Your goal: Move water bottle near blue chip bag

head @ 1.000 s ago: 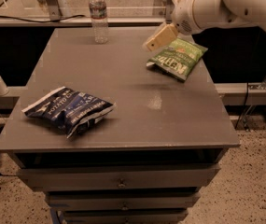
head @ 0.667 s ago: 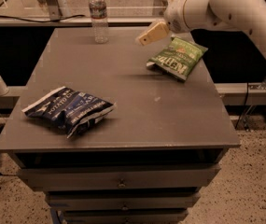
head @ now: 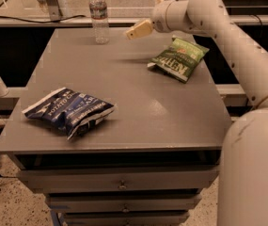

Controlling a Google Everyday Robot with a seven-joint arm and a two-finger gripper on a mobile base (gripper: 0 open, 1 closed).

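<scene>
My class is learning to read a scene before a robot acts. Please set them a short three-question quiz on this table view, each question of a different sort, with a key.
1. True or false: the water bottle stands upright near the far edge of the table.
2. Which thing lies nearest the table's front left corner? A the green chip bag; B the blue chip bag; C the water bottle.
3. Fill in: the pincer hovers above the table between the water bottle and the ____ chip bag.

Key: 1 true; 2 B; 3 green.

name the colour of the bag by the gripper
Green bag, camera view; the gripper hovers up-left of it.
</scene>
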